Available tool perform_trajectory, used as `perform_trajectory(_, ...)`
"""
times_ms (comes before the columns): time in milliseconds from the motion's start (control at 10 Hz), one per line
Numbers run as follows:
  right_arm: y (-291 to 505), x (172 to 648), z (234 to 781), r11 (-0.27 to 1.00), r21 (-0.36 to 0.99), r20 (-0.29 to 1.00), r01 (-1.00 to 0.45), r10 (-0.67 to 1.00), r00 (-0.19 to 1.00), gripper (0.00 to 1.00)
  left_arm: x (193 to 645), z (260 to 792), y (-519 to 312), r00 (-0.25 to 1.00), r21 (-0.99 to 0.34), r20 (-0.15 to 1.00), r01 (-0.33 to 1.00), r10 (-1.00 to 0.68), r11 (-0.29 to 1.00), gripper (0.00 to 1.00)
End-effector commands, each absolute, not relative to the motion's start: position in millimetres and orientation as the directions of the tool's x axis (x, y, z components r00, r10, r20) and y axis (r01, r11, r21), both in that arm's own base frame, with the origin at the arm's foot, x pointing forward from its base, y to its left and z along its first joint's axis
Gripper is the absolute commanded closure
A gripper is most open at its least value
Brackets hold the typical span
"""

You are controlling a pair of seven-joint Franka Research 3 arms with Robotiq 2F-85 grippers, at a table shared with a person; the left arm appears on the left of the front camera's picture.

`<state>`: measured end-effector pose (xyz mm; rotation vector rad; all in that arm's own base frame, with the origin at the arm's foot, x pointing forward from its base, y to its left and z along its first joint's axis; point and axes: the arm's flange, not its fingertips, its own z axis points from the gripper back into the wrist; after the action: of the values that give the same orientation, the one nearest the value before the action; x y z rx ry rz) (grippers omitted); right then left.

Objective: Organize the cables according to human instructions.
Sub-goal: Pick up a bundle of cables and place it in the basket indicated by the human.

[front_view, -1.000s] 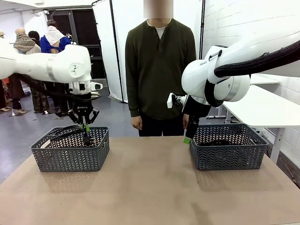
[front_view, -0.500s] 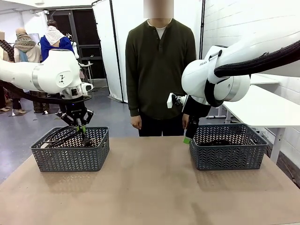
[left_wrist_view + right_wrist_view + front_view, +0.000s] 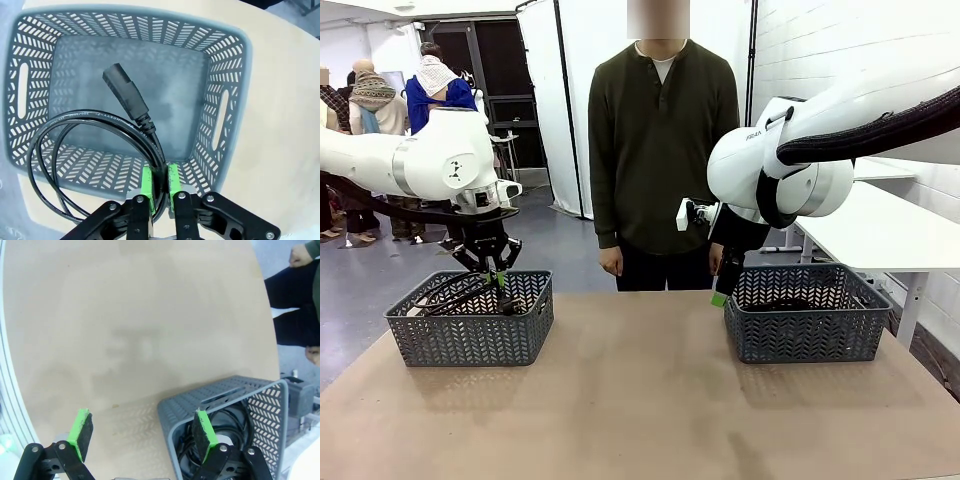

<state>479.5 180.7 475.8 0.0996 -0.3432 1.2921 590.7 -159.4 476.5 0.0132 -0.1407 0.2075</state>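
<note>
Currently: left end effector [image 3: 159, 184] clenched on black cable [image 3: 127, 127] w/ white print, illegible, plug hanging over left grey basket [image 3: 230, 60]. Right end effector [image 3: 142, 437] released, above surface [image 3: 135, 315]; more cables [image 3: 220, 422] in right basket [image 3: 200, 400]. Right arm [image 3: 770, 170] label "FR3A", approx.

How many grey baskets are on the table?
2. The left basket sits under the left gripper, which is shut on a black cable; the right basket holds more cables.
</note>
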Motion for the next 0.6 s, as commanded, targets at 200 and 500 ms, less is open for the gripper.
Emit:
perform_trajectory(200, 180.6, 479.4, 474.6, 0.286, -0.120, 0.305, -0.951, 0.922, 0.239, 0.00, 589.7, 478.7, -155.7, 0.970, 0.004, 0.140, -0.200, 0.198, 0.980, 1.00)
perform_trajectory(500, 180.6, 479.4, 474.6, 0.286, -0.120, 0.305, -0.951, 0.922, 0.239, 0.00, 602.1, 484.4, -155.4, 0.976, 0.032, 0.150, -0.163, 0.157, 0.986, 1.00)
